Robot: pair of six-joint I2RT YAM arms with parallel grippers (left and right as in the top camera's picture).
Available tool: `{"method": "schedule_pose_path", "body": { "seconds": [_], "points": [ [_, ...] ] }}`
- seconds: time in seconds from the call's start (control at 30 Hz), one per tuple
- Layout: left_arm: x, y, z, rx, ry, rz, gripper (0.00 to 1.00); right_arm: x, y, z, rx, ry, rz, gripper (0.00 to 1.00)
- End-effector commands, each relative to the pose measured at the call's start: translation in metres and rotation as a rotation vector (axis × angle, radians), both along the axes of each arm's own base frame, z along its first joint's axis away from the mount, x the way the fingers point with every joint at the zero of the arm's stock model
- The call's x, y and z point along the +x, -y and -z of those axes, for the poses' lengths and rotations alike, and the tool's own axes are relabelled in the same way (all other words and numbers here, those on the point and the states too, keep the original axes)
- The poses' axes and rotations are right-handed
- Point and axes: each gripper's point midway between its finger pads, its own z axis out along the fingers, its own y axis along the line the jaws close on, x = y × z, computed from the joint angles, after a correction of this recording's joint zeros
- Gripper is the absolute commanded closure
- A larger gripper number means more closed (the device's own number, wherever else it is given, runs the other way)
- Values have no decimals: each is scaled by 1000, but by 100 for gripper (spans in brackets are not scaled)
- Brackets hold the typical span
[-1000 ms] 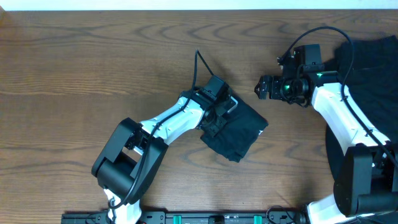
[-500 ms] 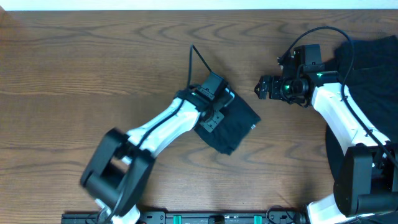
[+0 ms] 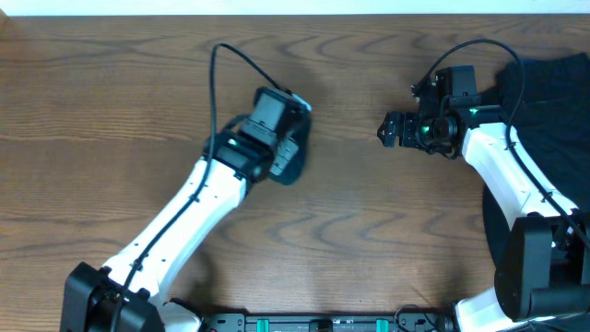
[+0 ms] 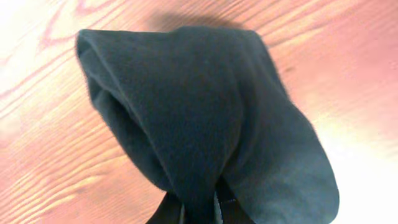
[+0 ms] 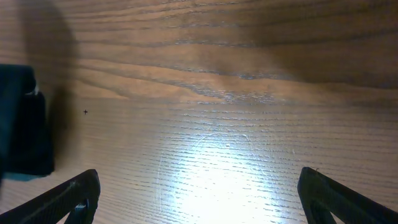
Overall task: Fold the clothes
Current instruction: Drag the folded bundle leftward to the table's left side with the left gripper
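Left gripper (image 3: 284, 152) sits upper centre of the overhead frame, arm stretched up from the lower left, jaws pressed together on a bunched dark shirt (image 4: 205, 112). In the left wrist view the cloth is gathered right at the jaws at the bottom edge and fans away toward the top of the frame, so its long axis runs straight out from the tool. It looks like a folded bundle, layers doubled over. From overhead only a small dark lobe of it shows, poking out on the right side of the wrist; the rest is under the arm. Can't tell if the bundle is fully lifted or brushing the table (image 3: 111, 92). Right gripper (image 3: 387, 129) is upper right of centre, jaws spread wide, nothing between them, bare wood in its own view save for dark cloth at the left edge. It points left toward the bundle, which lies to its left, apart from it with open table between. The left arm is the one on the shirt; the right isn't near enough to help. The pile of clothes (image 3: 553, 74) lies along the right edge, beside the right arm and well away from the left. Likely next: left arm sets the bundle down, releasing along that axis so the layers don't spill open.
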Motion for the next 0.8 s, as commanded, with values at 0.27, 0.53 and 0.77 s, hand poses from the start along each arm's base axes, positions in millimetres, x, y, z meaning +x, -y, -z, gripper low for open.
{"method": "schedule_pose_path", "body": {
  "seconds": [0.27, 0.53, 0.77],
  "points": [
    [47, -104, -21, 101, 108, -200, 94, 2, 4, -7, -4, 22, 3, 1],
    [70, -150, 15, 102, 59, -316, 94, 2, 4, -7, -4, 22, 3, 1],
    [84, -193, 56, 115, 10, -416, 94, 2, 4, -7, -4, 22, 3, 1]
  ]
}}
